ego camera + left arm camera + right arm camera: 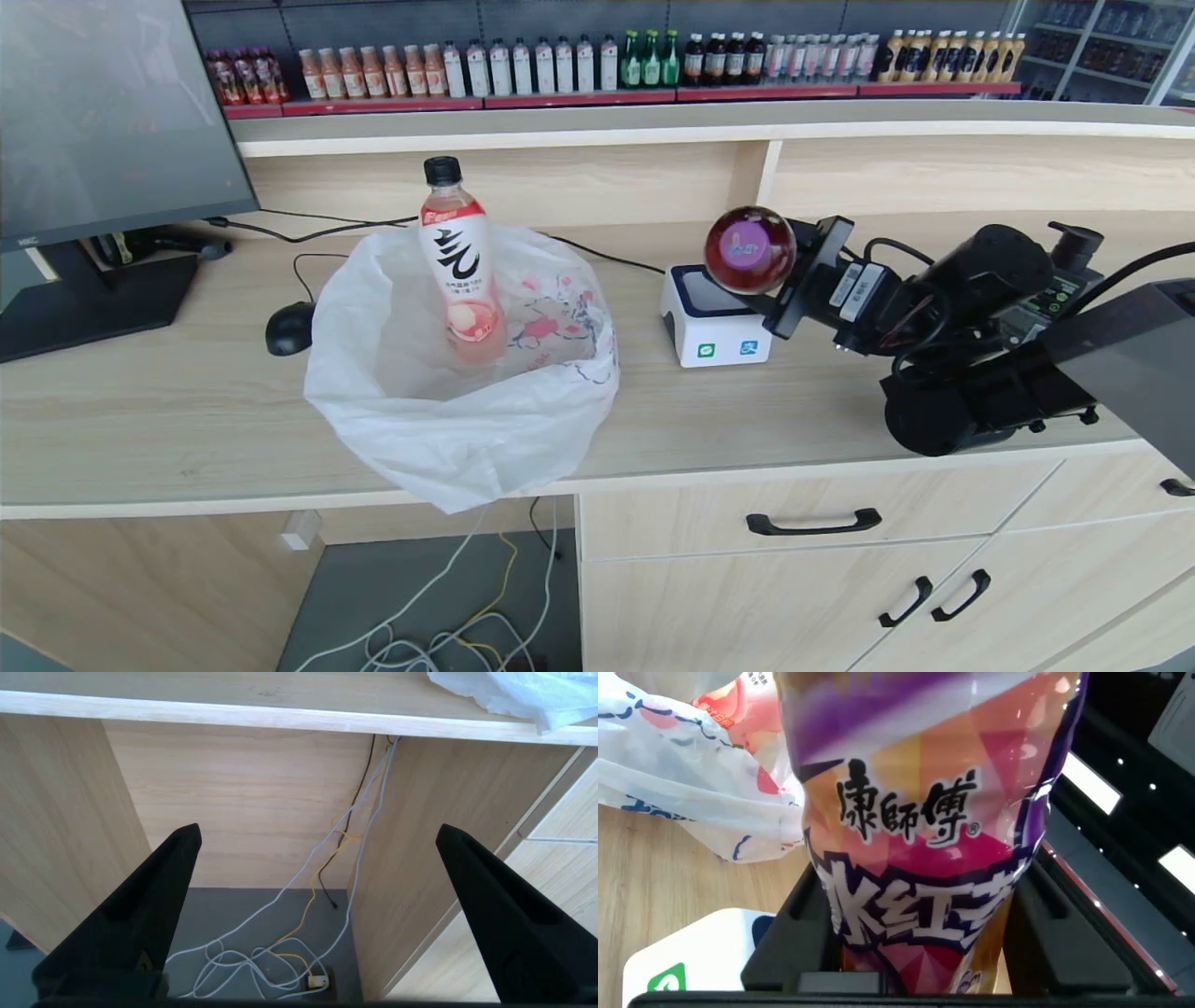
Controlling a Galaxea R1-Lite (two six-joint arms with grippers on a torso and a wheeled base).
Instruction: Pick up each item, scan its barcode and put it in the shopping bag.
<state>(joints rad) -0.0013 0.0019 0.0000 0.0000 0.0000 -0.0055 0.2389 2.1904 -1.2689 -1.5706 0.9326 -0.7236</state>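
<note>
A white plastic shopping bag sits open on the wooden counter, with a pink-labelled bottle standing upright inside it. To its right is a small white barcode scanner. My right gripper is shut on a dark red drink bottle, held on its side just above the scanner with its cap facing me. The right wrist view shows that bottle between the fingers, the scanner below and the bag beyond. My left gripper hangs open below the counter edge, holding nothing.
A monitor stands at the back left, with a black mouse beside the bag. Drink bottles line the shelf behind the counter. Drawers sit under the right side; loose cables hang in the opening beneath.
</note>
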